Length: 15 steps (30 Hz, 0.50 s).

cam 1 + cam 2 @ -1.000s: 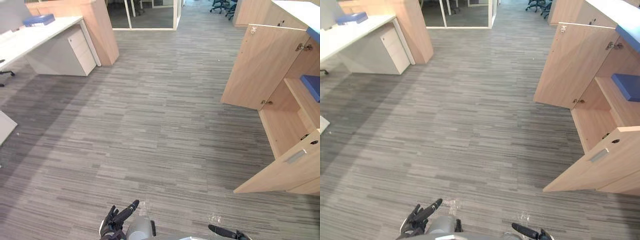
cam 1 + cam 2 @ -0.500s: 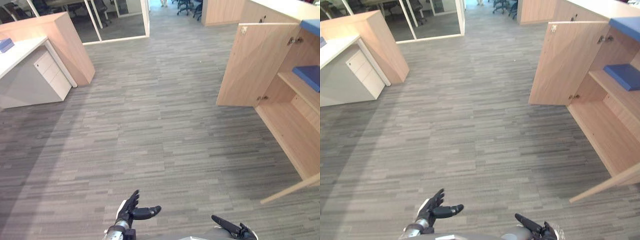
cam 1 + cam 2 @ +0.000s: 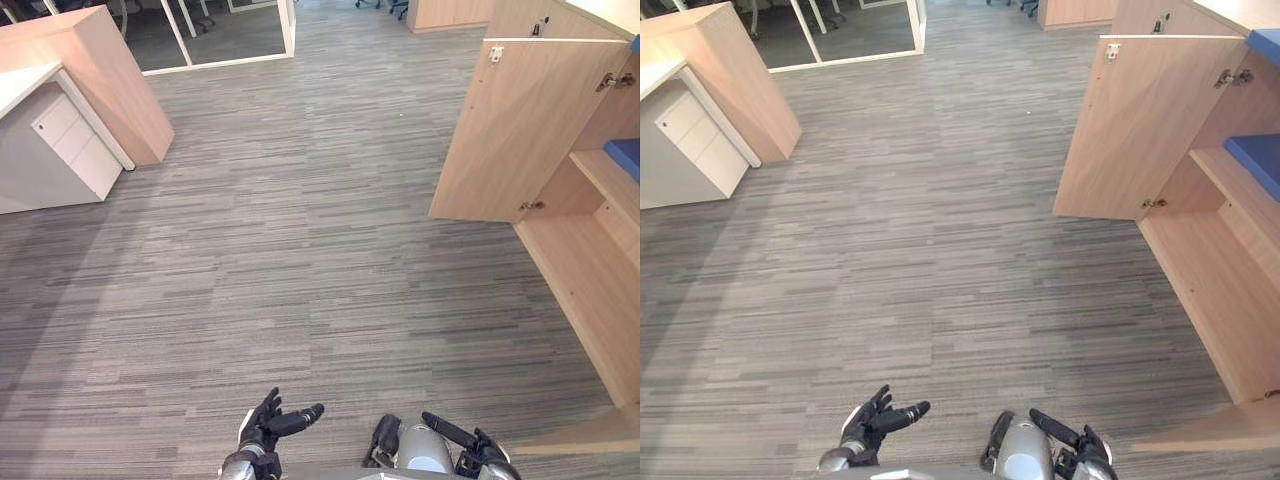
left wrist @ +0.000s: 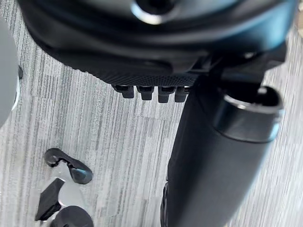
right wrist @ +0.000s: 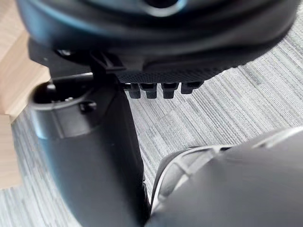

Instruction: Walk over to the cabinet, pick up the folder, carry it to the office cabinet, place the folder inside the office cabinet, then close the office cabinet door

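Walking step, I judge: left hand (image 3: 266, 421) and right hand (image 3: 482, 453) hang released (nothing held); next, approach the cabinet (image 3: 520, 130).

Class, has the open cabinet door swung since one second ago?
No: the open door keeps its angle to the cabinet shelf; the camera shifted.

The floor (image 3: 300, 230) was matt grey carpet with fine streaks. The office cabinet (image 3: 1130, 120) was smooth pale wood laminate with small shiny metal hinges (image 3: 612, 80). The drawer unit (image 3: 55, 150) was smooth matt white.
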### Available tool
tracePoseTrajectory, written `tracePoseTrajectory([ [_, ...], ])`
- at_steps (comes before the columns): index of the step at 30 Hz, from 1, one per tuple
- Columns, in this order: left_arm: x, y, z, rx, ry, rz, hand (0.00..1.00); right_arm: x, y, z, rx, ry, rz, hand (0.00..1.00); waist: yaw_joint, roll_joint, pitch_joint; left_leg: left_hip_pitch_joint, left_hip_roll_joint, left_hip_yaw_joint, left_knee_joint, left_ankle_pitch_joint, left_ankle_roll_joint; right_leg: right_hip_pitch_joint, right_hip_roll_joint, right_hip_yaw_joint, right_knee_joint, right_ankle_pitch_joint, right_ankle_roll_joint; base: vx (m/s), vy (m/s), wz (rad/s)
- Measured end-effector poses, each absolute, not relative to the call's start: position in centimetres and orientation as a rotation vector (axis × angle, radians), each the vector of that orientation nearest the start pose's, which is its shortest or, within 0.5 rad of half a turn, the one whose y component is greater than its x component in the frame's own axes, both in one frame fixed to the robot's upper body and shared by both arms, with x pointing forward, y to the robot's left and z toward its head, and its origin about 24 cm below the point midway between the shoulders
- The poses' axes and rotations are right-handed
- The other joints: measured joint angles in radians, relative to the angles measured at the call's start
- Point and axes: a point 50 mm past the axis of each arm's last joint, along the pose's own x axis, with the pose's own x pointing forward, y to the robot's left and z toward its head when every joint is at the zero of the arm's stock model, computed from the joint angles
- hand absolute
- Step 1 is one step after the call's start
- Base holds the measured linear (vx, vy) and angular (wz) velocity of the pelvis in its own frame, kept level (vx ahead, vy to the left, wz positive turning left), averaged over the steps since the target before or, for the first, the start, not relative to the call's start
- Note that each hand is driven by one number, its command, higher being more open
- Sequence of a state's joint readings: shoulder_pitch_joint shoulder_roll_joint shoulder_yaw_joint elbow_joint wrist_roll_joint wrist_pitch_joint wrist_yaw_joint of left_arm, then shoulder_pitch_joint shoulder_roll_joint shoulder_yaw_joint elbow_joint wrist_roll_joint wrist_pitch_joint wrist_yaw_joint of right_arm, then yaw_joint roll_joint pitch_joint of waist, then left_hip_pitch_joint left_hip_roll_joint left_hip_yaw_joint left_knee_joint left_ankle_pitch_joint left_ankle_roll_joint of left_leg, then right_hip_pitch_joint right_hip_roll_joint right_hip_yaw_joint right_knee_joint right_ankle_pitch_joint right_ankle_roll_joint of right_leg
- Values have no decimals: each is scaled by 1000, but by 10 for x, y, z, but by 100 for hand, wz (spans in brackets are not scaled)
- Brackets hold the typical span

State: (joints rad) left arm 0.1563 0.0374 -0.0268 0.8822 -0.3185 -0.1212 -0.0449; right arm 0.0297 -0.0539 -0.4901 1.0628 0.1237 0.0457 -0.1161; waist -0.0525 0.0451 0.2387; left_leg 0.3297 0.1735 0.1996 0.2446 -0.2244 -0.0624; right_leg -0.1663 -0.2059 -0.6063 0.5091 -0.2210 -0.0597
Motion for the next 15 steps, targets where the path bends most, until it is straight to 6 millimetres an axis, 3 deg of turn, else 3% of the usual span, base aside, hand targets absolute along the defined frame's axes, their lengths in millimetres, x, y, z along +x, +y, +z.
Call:
tracePoseTrajectory([
  [1,105,173,-151,-277,916,217,100,82,-229,-161,295,1112,-670,100,-1,5,-4,-75,44,-26,214,12,-29,55,38,-24,-48,-11,-3,336,-337,-5],
  [3,91,183,-155,-321,943,335,100,67,-231,-163,324,1137,-714,100,7,28,-19,-224,102,-66,610,158,-82,165,134,-69,-179,-16,1,301,-225,-29],
  [4,86,187,-156,-331,947,363,100,65,-230,-164,327,1147,-718,100,13,28,-20,-258,113,-62,708,174,-83,196,163,-69,-216,-16,1,348,-144,-58],
  [5,81,199,-156,-361,946,430,100,58,-227,-167,335,1186,-717,100,30,16,-21,-326,135,-10,898,145,-57,249,210,-40,-272,15,5,344,-146,-67],
  [6,78,205,-156,-358,949,455,100,56,-224,-169,341,1213,-713,100,40,3,-16,-348,146,25,954,110,-36,278,233,-17,-292,18,-11,351,-143,-74],
  [8,64,210,-158,-343,990,478,100,54,-226,-170,337,1246,-711,100,57,-6,-11,-399,136,46,935,49,-17,329,270,47,-344,21,-14,299,-76,-95],
  [10,52,211,-160,-387,1001,535,100,57,-227,-169,336,1243,-707,100,62,-18,-5,-465,81,2,766,-20,-17,357,274,110,-373,28,-16,272,-22,-110],
  [12,57,206,-156,-415,953,553,100,65,-226,-169,342,1234,-701,100,86,-19,8,-487,-27,-195,369,-35,-39,393,266,212,-390,31,-7,229,53,-133],
  [14,57,206,-156,-433,949,594,100,72,-221,-168,352,1197,-690,100,89,-17,7,-491,-60,-334,156,-16,-48,408,258,273,-392,9,11,252,122,-110],
  [15,56,205,-156,-442,945,617,100,71,-220,-168,354,1189,-694,100,90,-16,8,-496,-63,-360,120,-5,-49,417,254,289,-391,-1,22,305,131,-89],
])
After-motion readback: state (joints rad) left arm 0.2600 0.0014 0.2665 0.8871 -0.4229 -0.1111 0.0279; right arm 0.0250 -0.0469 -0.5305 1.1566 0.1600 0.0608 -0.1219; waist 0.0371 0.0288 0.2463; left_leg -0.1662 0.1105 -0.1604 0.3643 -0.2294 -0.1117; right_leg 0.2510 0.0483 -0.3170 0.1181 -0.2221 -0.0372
